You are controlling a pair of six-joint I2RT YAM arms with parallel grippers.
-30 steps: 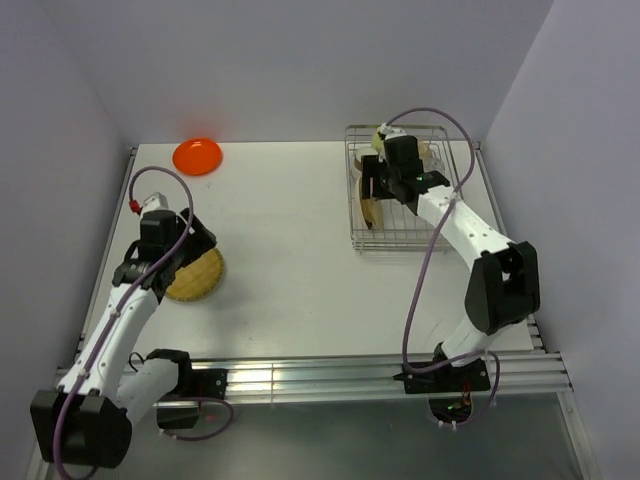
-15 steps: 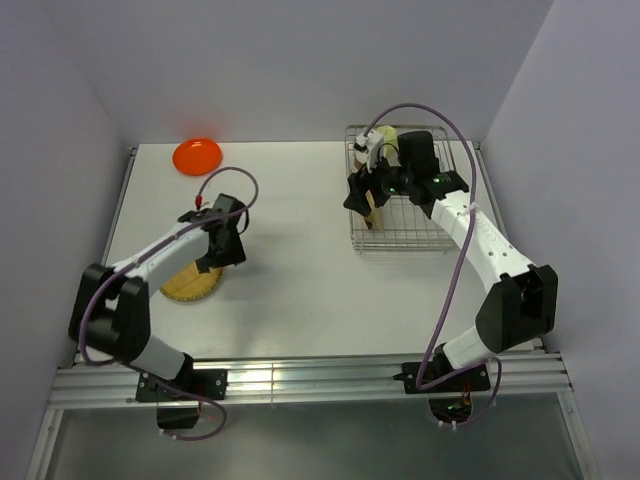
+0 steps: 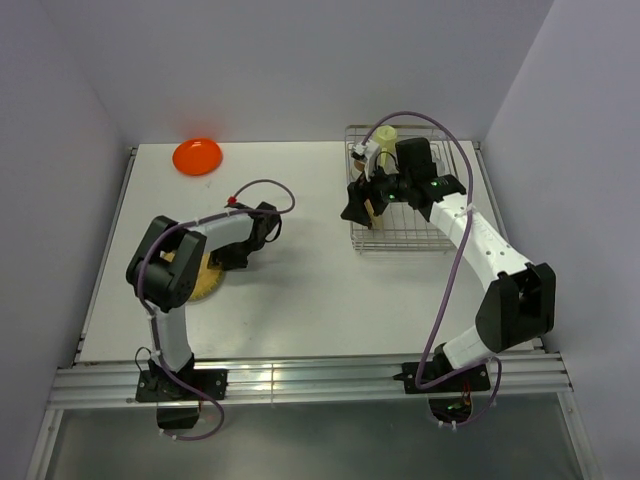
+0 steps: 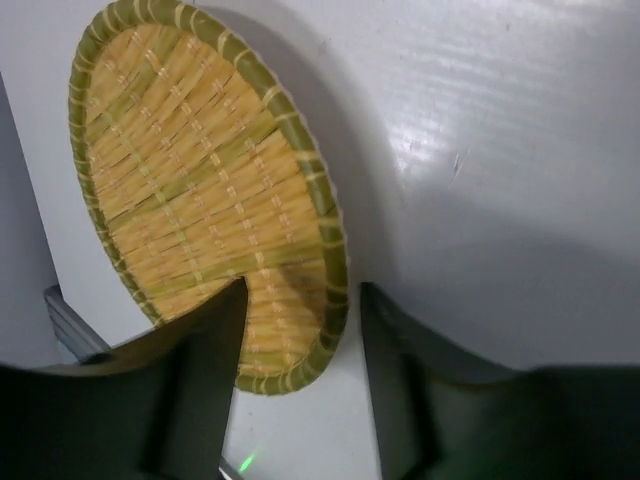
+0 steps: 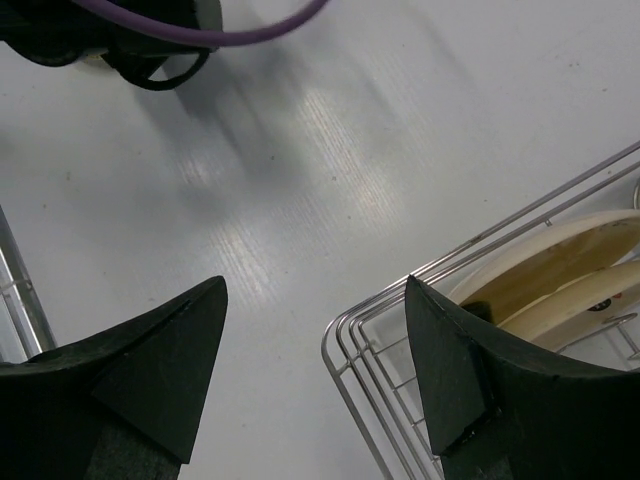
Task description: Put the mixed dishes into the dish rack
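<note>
Over at the left, the left gripper straddles the woven yellow-brown round plate at its rim, half open and gripping nothing yet. The next move is probably to pinch the rim and lift it toward the silver wire dish rack. The right gripper gapes wide and empty.

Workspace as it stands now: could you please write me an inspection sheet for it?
Surface: white table, no spills seen.
Job's things: orange plate far left; woven plate at left hand; dish rack far right holds pale mug and plates.
Clutter: nothing seen.
Hands: left hand open, straddling woven plate's rim; right hand open, empty, at rack's left side.
Cables: purple cable looped along each arm.
Surroundings: plain walls; metal rail at near edge.
</note>
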